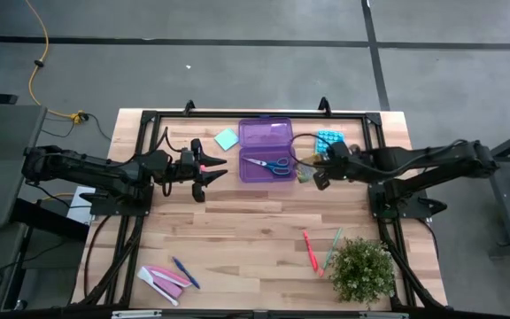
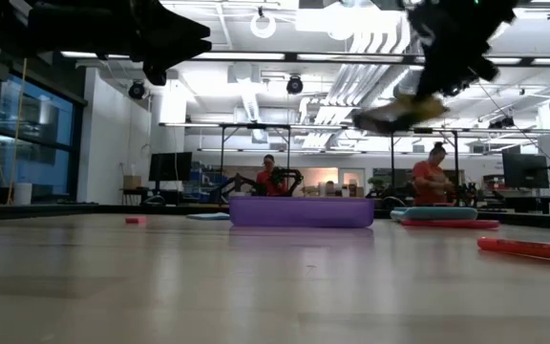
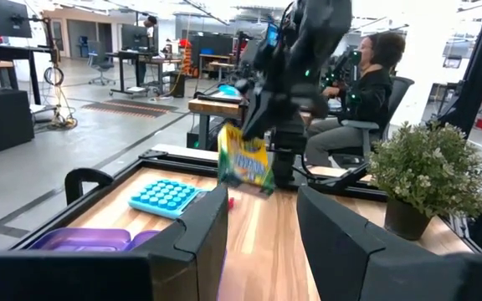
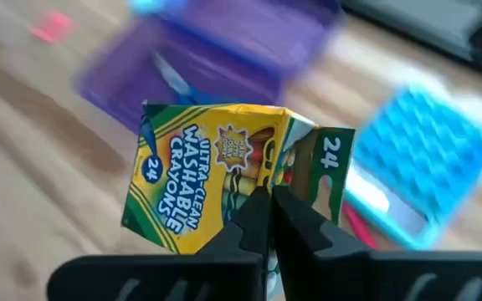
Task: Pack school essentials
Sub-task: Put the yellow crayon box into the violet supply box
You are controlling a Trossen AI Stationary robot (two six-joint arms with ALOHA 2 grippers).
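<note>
The right gripper pinches the yellow crayon box aloft right of centre frame, just beside the open purple case, likely bound for it. Scissors lie inside already. The left gripper waits, fingers apart, left of the case.

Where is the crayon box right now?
The crayon box is off the table, held in the right gripper. In the high view it hangs just right of the purple case, beside the light-blue buttoned pad.
</note>
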